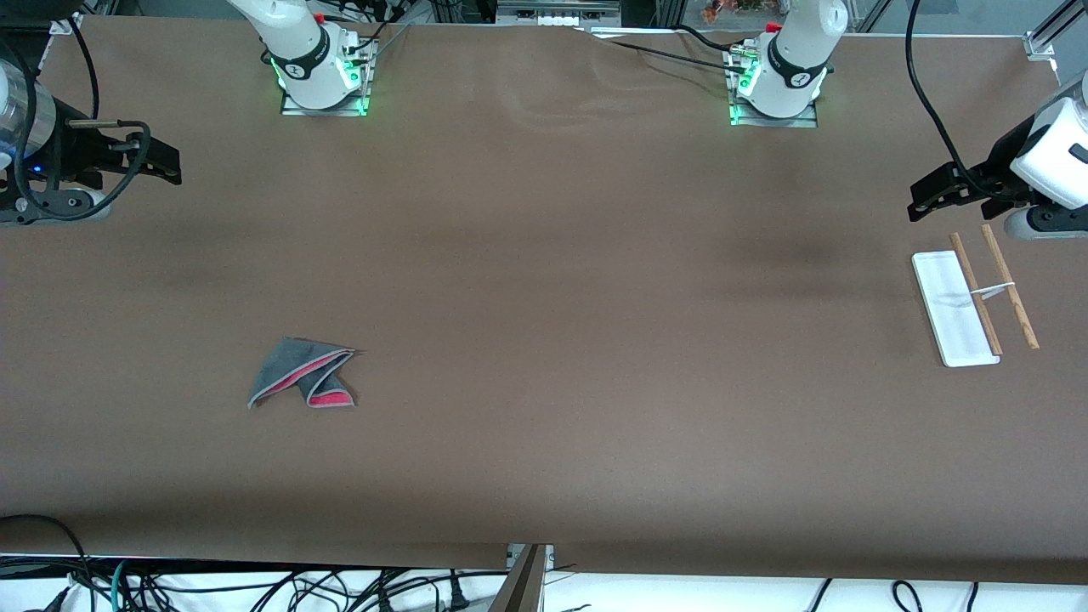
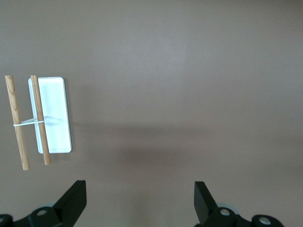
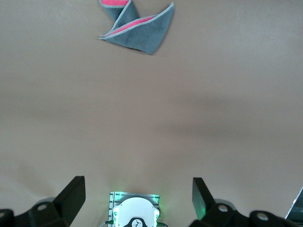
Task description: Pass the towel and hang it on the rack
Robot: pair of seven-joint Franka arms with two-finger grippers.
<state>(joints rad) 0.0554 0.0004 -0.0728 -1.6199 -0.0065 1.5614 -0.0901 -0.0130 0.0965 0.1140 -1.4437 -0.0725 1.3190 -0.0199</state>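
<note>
1. The towel (image 1: 302,384) lies crumpled on the desk (image 1: 544,280) toward the right arm's end, nearer the front camera's edge, grey with pink folds showing.
2. The rack (image 1: 956,310) stands near the desk's edge at the left arm's end.
3. The left pincer (image 1: 931,197) hangs spread over that end, close to the rack.
4. The right pincer (image 1: 161,161) waits spread over its own end, well apart from the towel.

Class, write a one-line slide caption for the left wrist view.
Open left end effector hovers over bare table; the rack stands nearby, no towel hung yet.
</note>
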